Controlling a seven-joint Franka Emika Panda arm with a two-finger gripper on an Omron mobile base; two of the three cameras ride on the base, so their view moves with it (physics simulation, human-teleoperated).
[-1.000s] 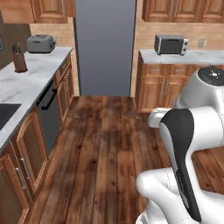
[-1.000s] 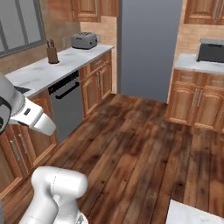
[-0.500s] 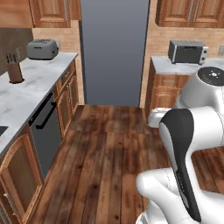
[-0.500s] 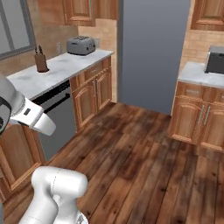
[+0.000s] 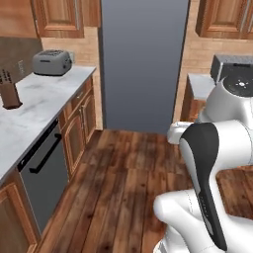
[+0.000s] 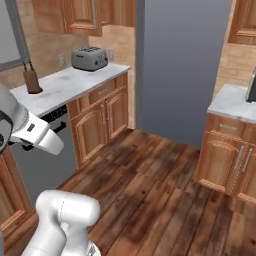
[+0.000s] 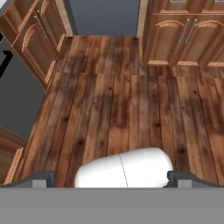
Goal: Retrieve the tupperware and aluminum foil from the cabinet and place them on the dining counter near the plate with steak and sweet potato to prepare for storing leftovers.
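Honestly, I had nothing of the task in sight at this moment: neither the tupperware tub nor the foil carton, nor the open wooden wall cabinet or the dining slab, so I couldn't say where they sat from here. What I saw was a narrow galley with a dark wood plank floor (image 5: 123, 183) running up to a tall grey door. On my left ran a white-grey marble tabletop (image 5: 39, 106) carrying a silver two-slot toaster (image 5: 52, 62) at its far end and a brown wooden knife block (image 5: 9, 94) nearer me, well apart from each other. Below it sat a dark dishwasher front with a black bar handle (image 5: 43, 170). On the right were brown wooden base cabinets with metal handles (image 6: 225, 160).

The fingers (image 7: 111, 177) stood wide apart and empty, pointing down at bare floor.

My worry was the driving. The aisle was tight, and the folded white arm bulked out to the side; a careless turn could clip the dishwasher handle or the right-hand cabinet doors. I also judged there was a real risk of mistaking the closed upper wooden cupboards (image 5: 59, 17) for the target cabinet and wasting an approach.
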